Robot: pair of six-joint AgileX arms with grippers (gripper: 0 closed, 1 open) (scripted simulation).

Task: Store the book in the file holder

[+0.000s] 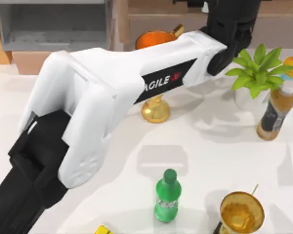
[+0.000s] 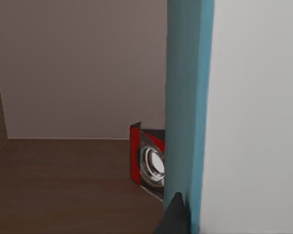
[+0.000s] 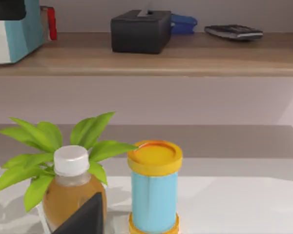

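The book (image 2: 185,97) has a teal cover and white page edges (image 2: 256,97). It stands upright right in front of the left wrist camera, with one dark fingertip (image 2: 176,217) on its cover. My left gripper (image 1: 232,19) reaches to the back right, over the wooden shelf. The right wrist view shows this gripper (image 3: 7,9) shut on the top of the book (image 3: 14,31) above the shelf board. The grey file holder (image 1: 53,29) stands at the back left, far from the book. My right gripper (image 3: 83,217) hangs low near the amber bottle.
A gold trophy (image 1: 155,108) stands under the left arm, and a second one (image 1: 241,212) at the front right. Also here are a green bottle (image 1: 167,195), a plant (image 1: 256,73), an amber bottle (image 1: 276,109) and a yellow-lidded can (image 3: 155,187). The shelf (image 3: 185,58) holds a black box (image 3: 141,31).
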